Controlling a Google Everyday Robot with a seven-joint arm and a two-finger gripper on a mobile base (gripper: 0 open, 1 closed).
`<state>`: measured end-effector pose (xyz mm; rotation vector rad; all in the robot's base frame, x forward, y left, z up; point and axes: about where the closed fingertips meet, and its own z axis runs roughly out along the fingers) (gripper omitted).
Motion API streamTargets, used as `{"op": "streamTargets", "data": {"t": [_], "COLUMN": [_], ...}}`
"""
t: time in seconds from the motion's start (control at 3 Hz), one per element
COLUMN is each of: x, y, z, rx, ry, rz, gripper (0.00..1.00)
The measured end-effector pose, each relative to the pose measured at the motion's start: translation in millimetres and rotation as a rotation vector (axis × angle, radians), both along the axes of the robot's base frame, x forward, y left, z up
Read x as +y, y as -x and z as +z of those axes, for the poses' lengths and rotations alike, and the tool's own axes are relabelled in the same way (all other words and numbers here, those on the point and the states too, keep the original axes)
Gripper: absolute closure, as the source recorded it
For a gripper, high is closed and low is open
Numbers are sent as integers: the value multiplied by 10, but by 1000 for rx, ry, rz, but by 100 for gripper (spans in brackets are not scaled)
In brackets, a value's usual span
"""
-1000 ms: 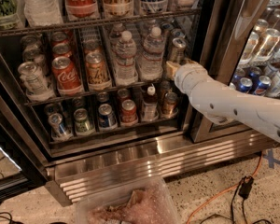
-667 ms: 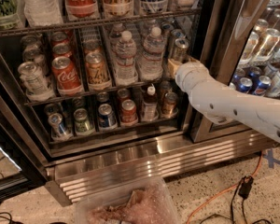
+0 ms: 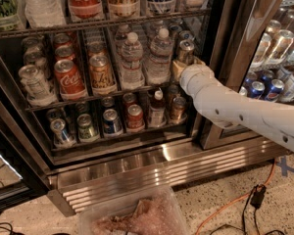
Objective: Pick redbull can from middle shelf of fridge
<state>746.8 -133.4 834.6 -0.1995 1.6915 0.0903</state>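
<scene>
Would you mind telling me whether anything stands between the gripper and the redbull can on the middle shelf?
Nothing visible does: the gripper is right at the redbull can, at the right end of the middle shelf. The nearest water bottle stands beside the can, not between them.

Brushed steel fridge [image 3: 137,166], shiny metal redbull can [image 3: 186,48], matt gripper [image 3: 185,65] at it

Dim warm light, glare on the fridge [image 3: 137,164] base, the tool [image 3: 182,65] pale at the middle shelf [image 3: 88,98]'s right end.
</scene>
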Motion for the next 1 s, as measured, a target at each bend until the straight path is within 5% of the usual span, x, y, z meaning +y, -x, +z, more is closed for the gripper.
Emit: {"op": "streamTargets", "data": {"t": [0.33,1.0], "x": [90,133], "y": [-54,-66], "z": [-38,-59], "rx": [2,9], "ry": [0,20], "rz": [21,42], "gripper": [54,96]}}
